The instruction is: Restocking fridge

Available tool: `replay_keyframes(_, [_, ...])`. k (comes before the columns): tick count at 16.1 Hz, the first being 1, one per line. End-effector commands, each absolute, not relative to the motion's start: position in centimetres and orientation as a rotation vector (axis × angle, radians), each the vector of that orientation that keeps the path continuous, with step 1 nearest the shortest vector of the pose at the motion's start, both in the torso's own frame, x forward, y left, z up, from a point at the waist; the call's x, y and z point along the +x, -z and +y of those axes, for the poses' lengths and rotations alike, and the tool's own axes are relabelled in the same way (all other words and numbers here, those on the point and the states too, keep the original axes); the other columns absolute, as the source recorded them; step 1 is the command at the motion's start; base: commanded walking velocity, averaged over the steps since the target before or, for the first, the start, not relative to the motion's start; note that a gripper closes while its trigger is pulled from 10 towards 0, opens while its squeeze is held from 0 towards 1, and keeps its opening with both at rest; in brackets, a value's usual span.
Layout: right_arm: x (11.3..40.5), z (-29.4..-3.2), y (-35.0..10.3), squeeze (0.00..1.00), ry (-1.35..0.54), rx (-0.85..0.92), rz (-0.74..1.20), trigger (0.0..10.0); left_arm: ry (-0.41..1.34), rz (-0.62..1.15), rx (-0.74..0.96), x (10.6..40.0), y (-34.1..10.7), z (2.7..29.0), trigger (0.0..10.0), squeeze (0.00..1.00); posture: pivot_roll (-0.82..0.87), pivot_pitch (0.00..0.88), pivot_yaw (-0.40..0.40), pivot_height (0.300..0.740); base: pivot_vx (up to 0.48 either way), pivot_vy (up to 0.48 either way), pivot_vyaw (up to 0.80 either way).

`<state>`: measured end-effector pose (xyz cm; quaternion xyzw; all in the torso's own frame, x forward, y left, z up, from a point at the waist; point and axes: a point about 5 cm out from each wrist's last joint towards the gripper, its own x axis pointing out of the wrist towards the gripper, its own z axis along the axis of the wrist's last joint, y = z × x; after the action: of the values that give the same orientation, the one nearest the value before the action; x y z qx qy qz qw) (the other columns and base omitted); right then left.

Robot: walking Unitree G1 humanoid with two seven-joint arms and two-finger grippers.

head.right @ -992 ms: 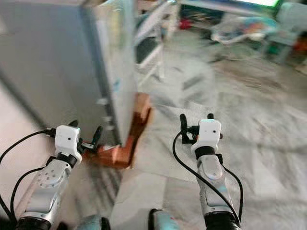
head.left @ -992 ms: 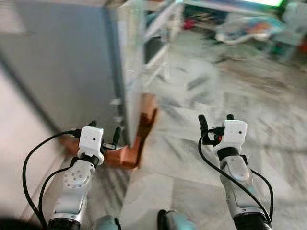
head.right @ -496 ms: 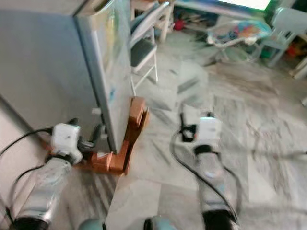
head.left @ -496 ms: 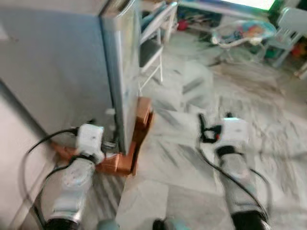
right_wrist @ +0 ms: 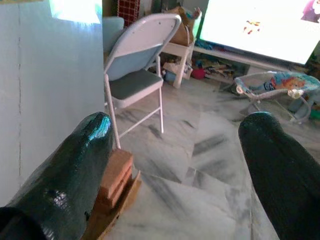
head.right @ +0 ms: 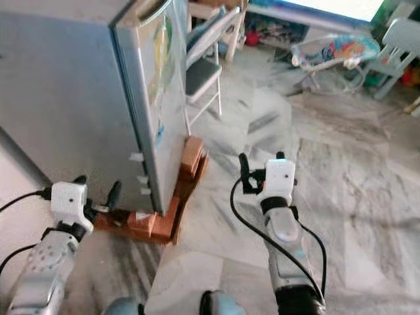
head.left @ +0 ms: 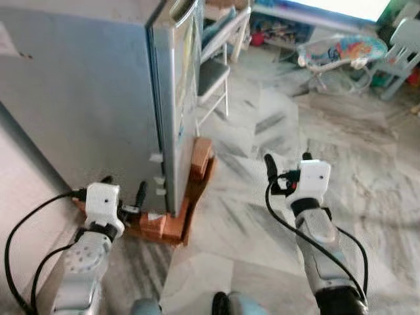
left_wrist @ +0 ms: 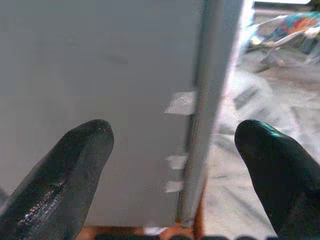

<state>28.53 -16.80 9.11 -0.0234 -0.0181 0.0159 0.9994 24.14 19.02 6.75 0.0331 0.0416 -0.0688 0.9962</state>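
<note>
Head views. A tall fridge [head.left: 85, 98] in matt grey sheet metal is seen from its side, door shut, a curved handle at the top edge of its brighter front face. It is raised on a stand of reddish-brown wooden blocks [head.left: 190, 197], stepped and rough-cut. The floor [head.left: 262, 131] is polished grey-and-white veined marble in large slabs. A folding chair [head.left: 216, 65] with a white tubular frame and a dark padded seat is placed just beyond the fridge front. Farther off, a baby bouncer [head.left: 341, 52] with a colourful fabric seat is seen, and a pale plastic chair [head.left: 403, 39] at the far right edge. The left gripper [head.left: 123, 190] is held low beside the fridge's side panel, near the stand; its two long black fingers are spread apart with nothing between them. The right gripper [head.left: 287, 165] is raised over bare marble, well apart from the fridge, fingers likewise parted and empty.

Left wrist view. Two blunt, glossy black fingertips [left_wrist: 75, 165] are shown wide apart. Between them the smooth grey fridge side and its door seam [left_wrist: 200, 125] are framed, with small pale tabs along the seam.

Right wrist view. Rounded black fingertips [right_wrist: 75, 160], wide apart, are recorded; the folding chair, the wooden blocks and a bright screen [right_wrist: 260, 25] are seen beyond.
</note>
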Motion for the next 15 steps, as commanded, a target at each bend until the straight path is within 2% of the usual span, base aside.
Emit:
replay_keyframes(1, [28.3,-17.9,-9.1,0.00,-0.002,-0.058,-0.029,10.0,0.155,0.068,0.039,24.3,-7.4,18.4,10.0,0.00,0.10,0.109,-0.096,0.740,0.000,0.000,-0.80])
replay_keyframes(7, [28.6,-17.0,-9.5,0.00,-0.042,-0.077,-0.042,10.0,0.173,0.046,0.068,24.7,-7.9,17.7,10.0,0.00,0.09,0.114,-0.096,0.740,0.042,0.000,-0.80])
replay_keyframes(15, [28.7,-17.0,-9.1,0.00,-0.050,-0.086,-0.023,10.0,0.186,0.064,0.065,24.2,-7.4,17.2,10.0,0.00,0.10,0.110,-0.108,0.740,0.338,0.000,0.00])
